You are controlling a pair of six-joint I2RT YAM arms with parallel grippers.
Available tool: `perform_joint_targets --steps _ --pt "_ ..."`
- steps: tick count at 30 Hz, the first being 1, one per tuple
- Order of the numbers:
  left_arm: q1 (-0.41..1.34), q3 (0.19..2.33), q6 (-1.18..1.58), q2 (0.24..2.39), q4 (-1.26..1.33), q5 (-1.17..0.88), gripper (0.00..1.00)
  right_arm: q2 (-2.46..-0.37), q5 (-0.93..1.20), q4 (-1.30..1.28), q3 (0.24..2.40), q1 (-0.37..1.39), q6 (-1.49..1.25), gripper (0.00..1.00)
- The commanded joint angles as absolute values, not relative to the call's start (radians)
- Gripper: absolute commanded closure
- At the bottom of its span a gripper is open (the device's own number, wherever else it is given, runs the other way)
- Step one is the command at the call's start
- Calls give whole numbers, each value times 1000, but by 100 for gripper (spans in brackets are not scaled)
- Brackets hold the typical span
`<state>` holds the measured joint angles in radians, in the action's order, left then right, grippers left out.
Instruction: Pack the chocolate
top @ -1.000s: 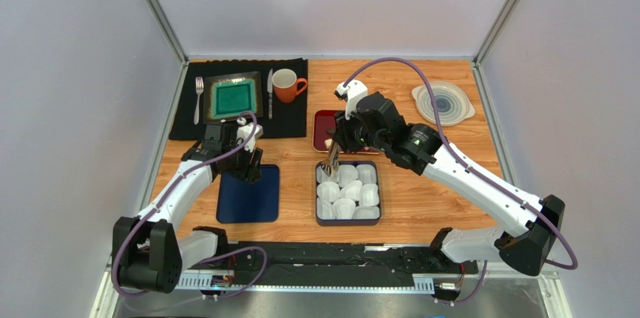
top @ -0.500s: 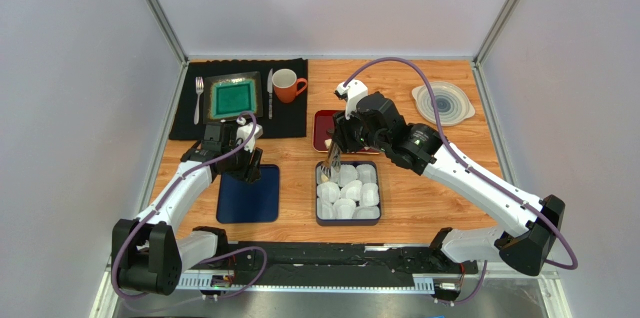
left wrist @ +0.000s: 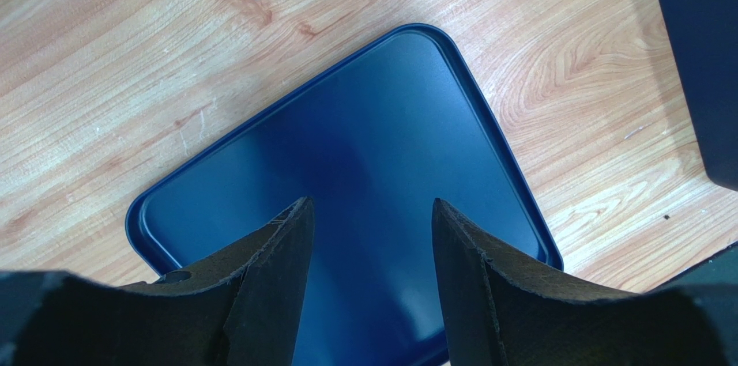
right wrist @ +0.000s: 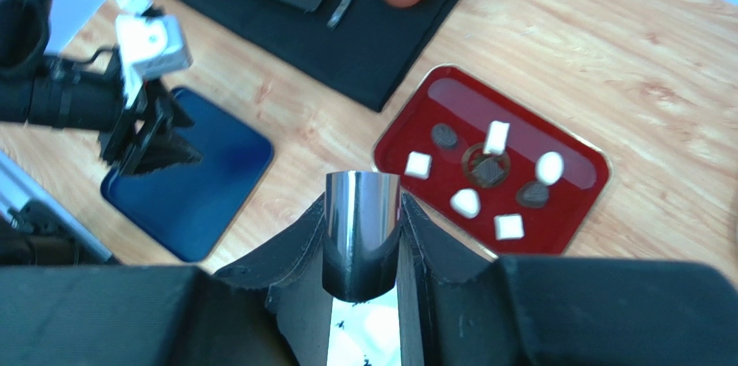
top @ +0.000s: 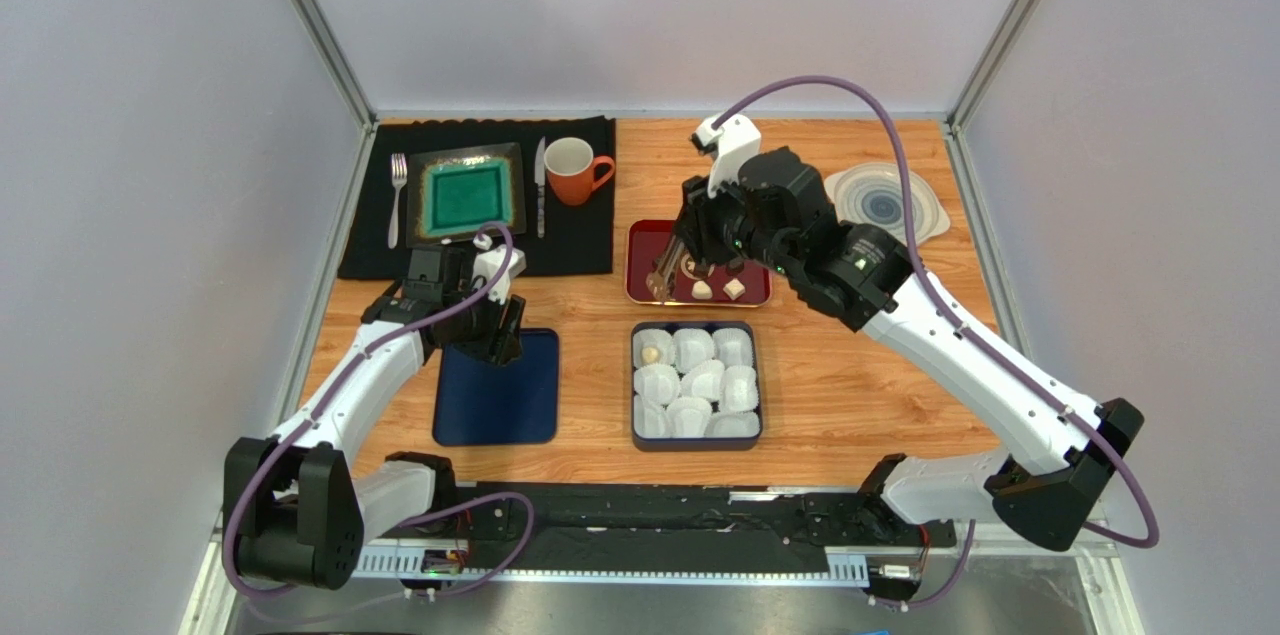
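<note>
Job: You are packing the chocolate from the red tray (right wrist: 468, 98) into the box (top: 759, 388) lined with white paper cups (top: 696, 380).

Step now: I think you are going for the next sweet. One pale chocolate (top: 651, 352) is already sitting in the far left cup. The other cups are looking empty.

Right gripper: The right gripper (right wrist: 362, 206) is hanging over the near left part of the red tray. It is squeezing the metal tongs (right wrist: 361, 236) between its fingers.

Tongs: You are seeing only the shiny bent end. The tips are hidden, so I cannot tell if they are spread or pressed together, or if they are pinching anything.

Where the sweets are: Eight chocolates (right wrist: 465, 203) are lying loose on the red tray, some white and some dark. They are lying apart from each other. One dark one is sitting in a small ring in the middle.

Left gripper: The left gripper (left wrist: 372, 219) is hovering over the blue tray (left wrist: 372, 107) with its fingers spread wide, holding nothing.

Next move: You are needing to bring the tong tips down on either side of one sweet, most likely a near one. Then you are squeezing gently and lifting it over an empty cup.

Watch out: The sweets are small and may be slipping or rolling if you are squeezing off-center.
</note>
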<state>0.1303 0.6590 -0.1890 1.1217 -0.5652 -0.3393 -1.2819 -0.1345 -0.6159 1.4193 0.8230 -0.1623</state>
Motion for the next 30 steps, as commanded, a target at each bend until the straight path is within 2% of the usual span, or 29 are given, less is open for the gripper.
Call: perform_joint_targets --steps 1,10,17,30 --pt "129 670 -216 1097 -569 -356 39 -1316 -101 -574 1486 723 -152 71" --pt "129 675 -224 1103 -571 -354 39 -1446 -52 -519 1577 588 -135 72" --pt "129 684 -227 1121 -569 -354 39 -1594 -80 -488 1649 551 -120 69" --pt "129 689 -242 1126 -571 -357 39 -1695 -95 -436 1658 496 -112 66"
